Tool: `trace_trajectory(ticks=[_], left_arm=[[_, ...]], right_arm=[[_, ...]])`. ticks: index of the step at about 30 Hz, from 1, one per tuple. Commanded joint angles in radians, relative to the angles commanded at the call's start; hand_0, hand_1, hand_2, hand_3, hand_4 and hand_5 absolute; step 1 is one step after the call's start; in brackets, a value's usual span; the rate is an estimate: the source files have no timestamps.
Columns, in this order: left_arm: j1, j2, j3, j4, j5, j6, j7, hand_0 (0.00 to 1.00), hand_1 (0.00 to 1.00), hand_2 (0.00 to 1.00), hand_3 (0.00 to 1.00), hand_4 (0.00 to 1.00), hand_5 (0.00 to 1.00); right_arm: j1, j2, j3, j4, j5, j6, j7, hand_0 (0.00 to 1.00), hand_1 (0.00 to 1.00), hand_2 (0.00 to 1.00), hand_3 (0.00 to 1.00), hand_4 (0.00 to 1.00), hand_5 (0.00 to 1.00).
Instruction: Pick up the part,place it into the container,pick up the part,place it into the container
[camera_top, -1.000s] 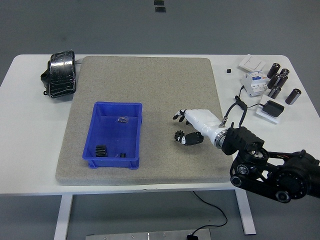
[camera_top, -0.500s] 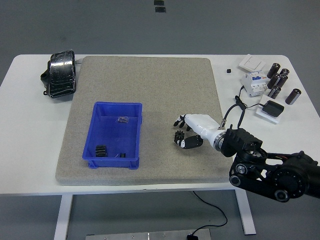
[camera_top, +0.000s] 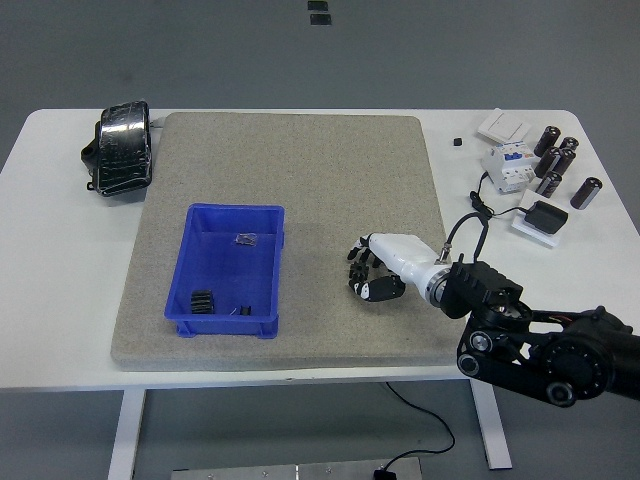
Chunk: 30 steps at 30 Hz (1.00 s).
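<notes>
My right hand reaches in from the lower right and rests low on the grey mat, to the right of the blue container. Its fingers are curled down around a small black gear-like part, which is visible between them and the thumb. The blue container stands on the mat's left half. Inside it lie a black gear, a small dark part near the far wall, and another small piece near the front wall. My left arm is out of view.
A black wrapped bundle lies at the table's far left. On the right side stand a white circuit breaker, several black cylinders, a black adapter, a white switch plate and a tiny black piece.
My right hand has dropped lower and shifted slightly left over the black part. Its fingers have curled in around the part, which lay beside them before.
</notes>
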Motion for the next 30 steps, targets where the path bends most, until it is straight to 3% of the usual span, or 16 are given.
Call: trace_trajectory(ticks=[1, 2, 13, 14, 19, 21, 30], left_arm=[[0.0, 0.0, 0.0, 0.0, 0.0, 0.0, 0.0, 0.66, 0.64, 0.582, 0.544, 0.638, 0.635], [0.0, 0.0, 0.0, 0.0, 0.0, 0.0, 0.0, 0.66, 0.64, 0.582, 0.544, 0.634, 0.64], [-0.001, 0.001, 0.0, 0.001, -0.002, 0.0, -0.003, 0.66, 0.64, 0.582, 0.545, 0.629, 0.642], [-0.001, 0.002, 0.0, 0.001, -0.002, 0.001, -0.003, 0.66, 0.64, 0.582, 0.544, 0.627, 0.647], [0.0, 0.002, 0.0, 0.0, -0.003, 0.002, -0.003, 0.66, 0.64, 0.582, 0.544, 0.627, 0.647], [0.001, 0.002, 0.0, 0.0, -0.003, 0.002, -0.003, 0.659, 0.64, 0.582, 0.546, 0.627, 0.65], [0.001, 0.0, 0.0, 0.002, -0.003, 0.003, -0.005, 0.659, 0.64, 0.582, 0.545, 0.626, 0.65]], right_arm=[[0.0, 0.0, -0.001, 0.0, 0.002, -0.001, 0.001, 0.436, 0.559, 0.634, 0.686, 0.6, 0.279], [-0.001, 0.001, -0.002, -0.001, 0.004, -0.002, 0.001, 0.423, 0.543, 0.564, 0.673, 0.49, 0.185], [-0.004, 0.004, -0.005, -0.003, 0.009, -0.003, 0.002, 0.418, 0.543, 0.518, 0.668, 0.499, 0.14], [-0.004, 0.004, -0.005, -0.003, 0.009, -0.002, 0.001, 0.416, 0.543, 0.502, 0.665, 0.513, 0.073], [-0.006, 0.004, -0.004, -0.004, 0.007, -0.005, 0.002, 0.416, 0.543, 0.502, 0.665, 0.513, 0.073], [-0.006, 0.003, -0.001, -0.004, 0.0, -0.008, 0.001, 0.414, 0.547, 0.502, 0.664, 0.49, 0.029], [-0.001, -0.008, 0.083, 0.045, -0.027, -0.051, 0.001, 0.404, 0.547, 0.495, 0.662, 0.496, 0.025]])
